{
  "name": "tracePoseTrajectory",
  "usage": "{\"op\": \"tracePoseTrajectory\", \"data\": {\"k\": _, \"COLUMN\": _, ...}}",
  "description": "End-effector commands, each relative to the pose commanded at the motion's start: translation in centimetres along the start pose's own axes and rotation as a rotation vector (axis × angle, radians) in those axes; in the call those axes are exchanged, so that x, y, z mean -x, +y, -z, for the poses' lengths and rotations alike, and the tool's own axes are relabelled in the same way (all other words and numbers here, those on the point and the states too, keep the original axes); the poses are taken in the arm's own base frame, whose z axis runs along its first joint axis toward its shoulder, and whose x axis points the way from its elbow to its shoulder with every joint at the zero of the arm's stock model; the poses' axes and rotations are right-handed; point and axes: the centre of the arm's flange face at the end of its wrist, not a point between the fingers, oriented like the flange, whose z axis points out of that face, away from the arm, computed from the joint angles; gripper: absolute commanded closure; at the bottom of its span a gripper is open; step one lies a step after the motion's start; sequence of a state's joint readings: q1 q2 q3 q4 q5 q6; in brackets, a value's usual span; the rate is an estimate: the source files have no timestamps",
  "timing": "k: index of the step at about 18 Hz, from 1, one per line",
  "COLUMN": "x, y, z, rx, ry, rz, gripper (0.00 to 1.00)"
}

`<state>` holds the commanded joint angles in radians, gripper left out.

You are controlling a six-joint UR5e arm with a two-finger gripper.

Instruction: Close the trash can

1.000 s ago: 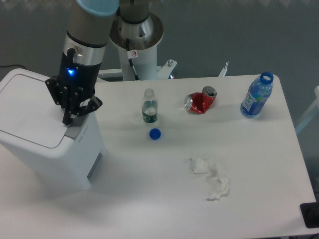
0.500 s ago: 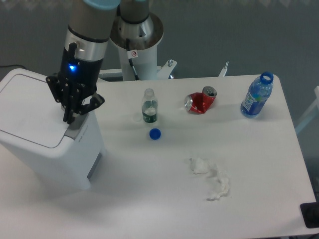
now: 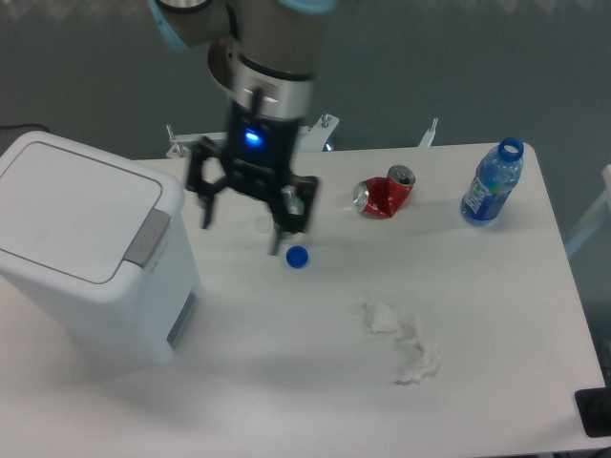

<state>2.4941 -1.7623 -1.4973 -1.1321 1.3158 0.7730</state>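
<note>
White trash can (image 3: 81,243) lid flat, fingers (image 3: 205,208) spread, apart from it

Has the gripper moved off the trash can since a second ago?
Yes. The gripper swung right, away from the trash can, and now hangs open over the table by the blue cap.

We see a white table (image 3: 496,315) carrying the trash can (image 3: 91,253) at its left edge, lid down. A blue cap (image 3: 297,256) lies mid-table, a crushed red can (image 3: 384,194) behind it to the right, an open blue bottle (image 3: 493,183) far right, crumpled white tissue (image 3: 406,342) near front
</note>
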Motion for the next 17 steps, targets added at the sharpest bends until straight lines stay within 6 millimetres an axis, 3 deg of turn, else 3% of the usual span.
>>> {"op": "tracePoseTrajectory", "data": {"k": 5, "x": 4.4, "y": 2.4, "z": -6.0, "rx": 0.223, "ry": -0.053, "rz": -0.229, "gripper": 0.00}}
{"op": "tracePoseTrajectory", "data": {"k": 9, "x": 10.3, "y": 6.8, "z": -11.3, "rx": 0.332, "ry": 0.005, "rz": -0.307, "gripper": 0.00}}
{"op": "tracePoseTrajectory", "data": {"k": 10, "x": 12.4, "y": 8.1, "z": -11.6, "rx": 0.368, "ry": 0.001, "rz": -0.331, "gripper": 0.00}}
{"op": "tracePoseTrajectory", "data": {"k": 12, "x": 14.2, "y": 9.3, "z": -12.4, "rx": 0.392, "ry": 0.009, "rz": -0.377, "gripper": 0.00}}
{"op": "tracePoseTrajectory", "data": {"k": 17, "x": 14.2, "y": 9.4, "z": -13.1, "rx": 0.401, "ry": 0.018, "rz": -0.376, "gripper": 0.00}}
